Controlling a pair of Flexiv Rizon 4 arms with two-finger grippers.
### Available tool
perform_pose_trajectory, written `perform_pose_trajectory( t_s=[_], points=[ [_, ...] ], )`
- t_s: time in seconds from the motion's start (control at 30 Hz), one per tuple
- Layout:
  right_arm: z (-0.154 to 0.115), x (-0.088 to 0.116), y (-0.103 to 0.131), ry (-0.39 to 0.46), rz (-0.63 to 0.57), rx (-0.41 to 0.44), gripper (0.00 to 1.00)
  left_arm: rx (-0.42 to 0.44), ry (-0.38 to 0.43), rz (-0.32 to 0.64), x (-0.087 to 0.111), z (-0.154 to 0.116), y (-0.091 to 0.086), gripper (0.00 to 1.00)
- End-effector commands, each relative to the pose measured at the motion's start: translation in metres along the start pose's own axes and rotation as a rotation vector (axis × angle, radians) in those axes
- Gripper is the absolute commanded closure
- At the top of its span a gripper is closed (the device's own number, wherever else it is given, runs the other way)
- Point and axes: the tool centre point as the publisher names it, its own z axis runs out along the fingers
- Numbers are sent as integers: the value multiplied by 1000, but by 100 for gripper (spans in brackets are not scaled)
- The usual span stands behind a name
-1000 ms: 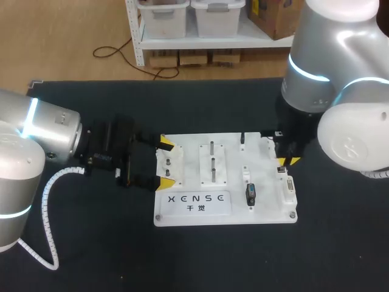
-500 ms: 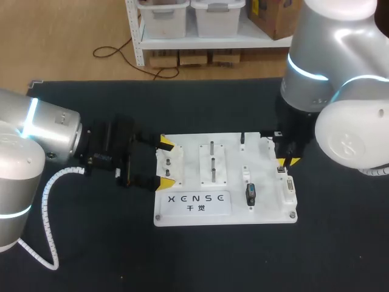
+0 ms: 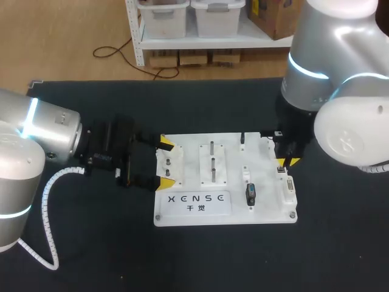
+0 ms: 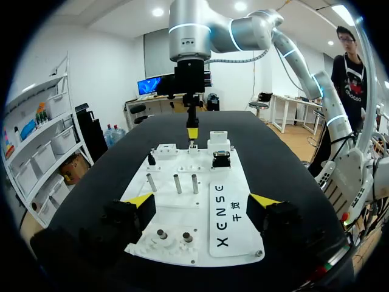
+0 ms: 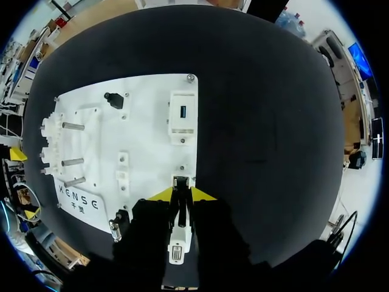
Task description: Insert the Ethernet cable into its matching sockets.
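Note:
A white board (image 3: 261,214) with several sockets lies mid-table. My right gripper (image 3: 287,162) hangs over the board's far right part and is shut on the Ethernet plug (image 5: 180,226), a black connector held upright between its fingers. The plug's lower end meets a small square socket (image 5: 181,181) at the board's edge; how deep it sits is hidden. From the left wrist that gripper (image 4: 192,131) shows at the board's far end. My left gripper (image 3: 165,162) stands open, its yellow tips wide apart on either side of a small white block (image 3: 170,165) at the board's left end.
On the board are a block with metal pegs (image 3: 213,163), a black connector (image 3: 250,193), a small black plug (image 3: 242,139) and a white socket block (image 3: 289,190). Dark tabletop (image 3: 85,243) surrounds the board on all sides.

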Motion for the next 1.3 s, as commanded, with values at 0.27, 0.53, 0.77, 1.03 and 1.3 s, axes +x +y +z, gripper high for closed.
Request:
perform_pose_trajectory(
  t_s=[0.27, 0.53, 0.77, 1.03, 1.3],
  points=[
    [1, -1, -3, 27, -6, 9, 100, -6, -8, 4, 2, 0, -1, 0],
    [3, 0, -5, 40, -8, 17, 100, -6, -8, 4, 2, 0, -1, 0],
    [7, -4, -2, 42, -24, 19, 100, -6, -8, 4, 2, 0, -1, 0],
    [12, -7, 3, 42, -48, 25, 100, -6, -8, 4, 2, 0, -1, 0],
    [21, -2, 4, 57, -62, 45, 100, -6, -8, 4, 2, 0, -1, 0]
  ],
)
